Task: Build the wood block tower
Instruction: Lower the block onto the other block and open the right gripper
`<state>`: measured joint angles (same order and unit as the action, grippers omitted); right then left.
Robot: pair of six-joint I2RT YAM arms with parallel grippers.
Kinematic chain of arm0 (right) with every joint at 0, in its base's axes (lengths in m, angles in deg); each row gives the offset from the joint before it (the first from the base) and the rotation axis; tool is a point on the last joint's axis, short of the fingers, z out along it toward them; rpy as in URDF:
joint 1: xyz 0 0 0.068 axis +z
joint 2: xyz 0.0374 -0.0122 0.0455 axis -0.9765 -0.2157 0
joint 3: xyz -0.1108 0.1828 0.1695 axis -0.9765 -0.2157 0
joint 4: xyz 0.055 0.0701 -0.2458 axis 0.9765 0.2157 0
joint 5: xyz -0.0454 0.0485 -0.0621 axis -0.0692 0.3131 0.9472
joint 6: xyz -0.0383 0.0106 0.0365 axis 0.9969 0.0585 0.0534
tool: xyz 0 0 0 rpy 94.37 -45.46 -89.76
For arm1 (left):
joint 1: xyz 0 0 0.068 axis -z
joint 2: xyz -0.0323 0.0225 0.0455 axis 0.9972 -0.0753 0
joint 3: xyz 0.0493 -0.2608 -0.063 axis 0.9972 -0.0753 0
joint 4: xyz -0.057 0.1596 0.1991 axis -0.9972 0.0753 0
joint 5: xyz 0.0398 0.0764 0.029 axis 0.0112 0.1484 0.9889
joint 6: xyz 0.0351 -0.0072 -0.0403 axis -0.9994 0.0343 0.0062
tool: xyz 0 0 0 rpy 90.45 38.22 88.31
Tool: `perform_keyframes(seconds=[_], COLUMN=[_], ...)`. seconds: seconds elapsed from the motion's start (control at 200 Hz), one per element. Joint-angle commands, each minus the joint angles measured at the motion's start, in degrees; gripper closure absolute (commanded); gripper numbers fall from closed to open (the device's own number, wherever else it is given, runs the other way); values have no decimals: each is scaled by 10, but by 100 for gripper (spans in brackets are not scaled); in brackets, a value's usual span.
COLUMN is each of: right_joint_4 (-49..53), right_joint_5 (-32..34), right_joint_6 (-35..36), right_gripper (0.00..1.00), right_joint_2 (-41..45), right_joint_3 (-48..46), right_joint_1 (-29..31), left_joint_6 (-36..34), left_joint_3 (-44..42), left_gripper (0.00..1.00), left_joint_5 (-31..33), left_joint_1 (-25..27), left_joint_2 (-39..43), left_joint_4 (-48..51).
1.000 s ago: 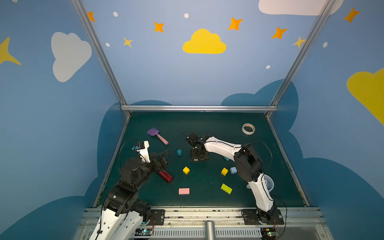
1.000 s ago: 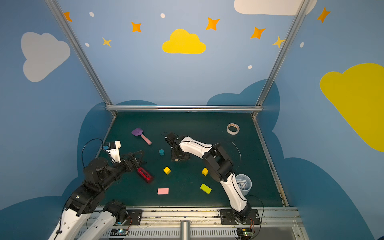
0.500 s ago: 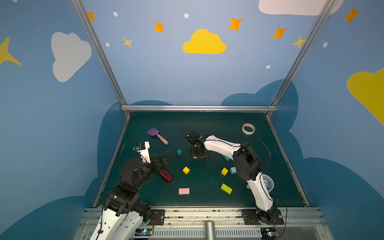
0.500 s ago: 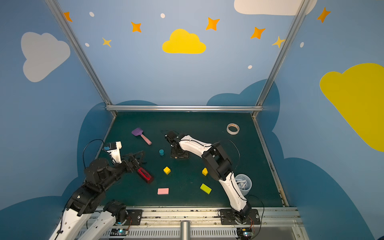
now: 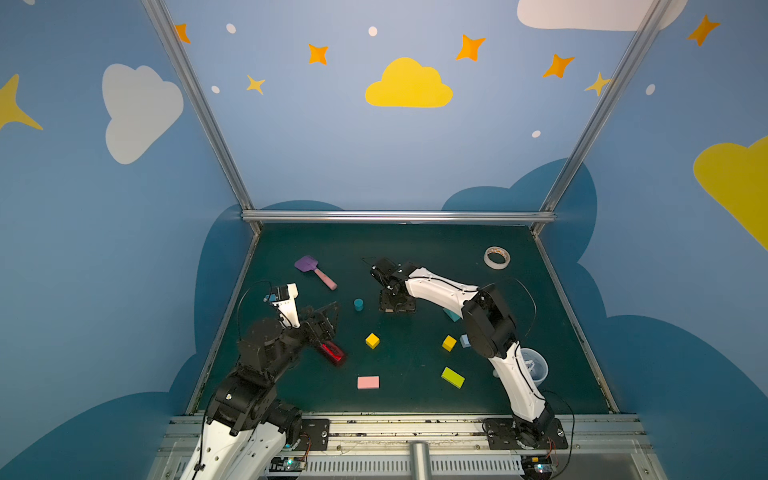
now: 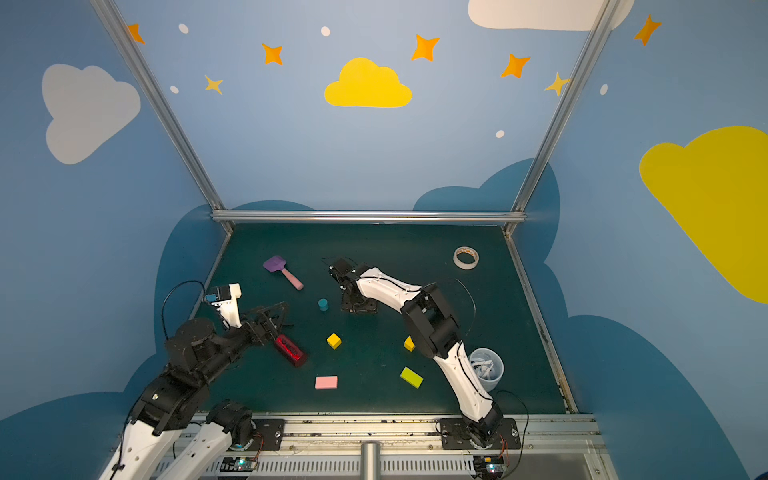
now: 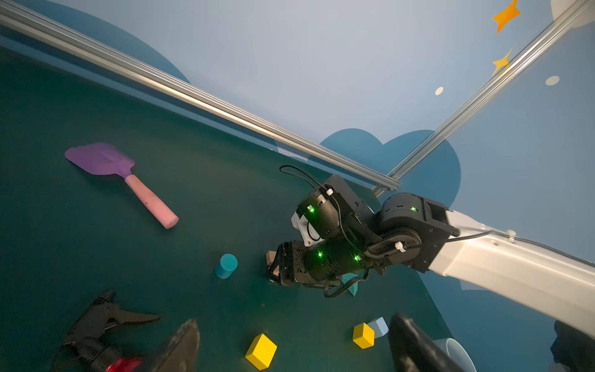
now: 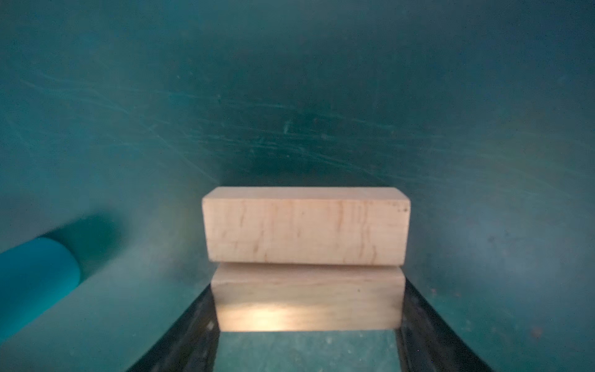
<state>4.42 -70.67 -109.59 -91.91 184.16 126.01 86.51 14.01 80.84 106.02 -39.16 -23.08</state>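
Counter [image 5: 415,241], back strip: open. Right tool [image 5: 395,307], closed on tan bar [image 8: 307,302]: teal cylinder [image 5: 358,304] just beside. Left tool [image 7: 294,322]: red bottle [image 5: 332,352] near.

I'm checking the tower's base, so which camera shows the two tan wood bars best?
The right wrist view: both tan bars fill its centre, pressed together, the nearer bar between the fingers of the right claw. The left wrist view shows only tan slivers past that claw, and in both top views the claw mostly hides them.
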Motion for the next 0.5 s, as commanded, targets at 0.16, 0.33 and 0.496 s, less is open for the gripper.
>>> perform_keyframes(seconds=[0.16,0.33,0.496], right_joint_4=[8,9,6], right_joint_5=[5,3,-1], right_joint_6=[-6,-13,-19], right_gripper=[51,46,42], right_joint_2=[-37,-39,-42], right_joint_3=[10,9,9], right_joint_1=[-7,-7,-7], left_joint_6=[-6,-6,-6], left_joint_3=[-7,-8,-8], left_gripper=[9,9,9], left_joint_5=[4,4,3], left_joint_1=[1,1,2], left_joint_2=[6,6,7], left_joint_4=[-10,-9,-10])
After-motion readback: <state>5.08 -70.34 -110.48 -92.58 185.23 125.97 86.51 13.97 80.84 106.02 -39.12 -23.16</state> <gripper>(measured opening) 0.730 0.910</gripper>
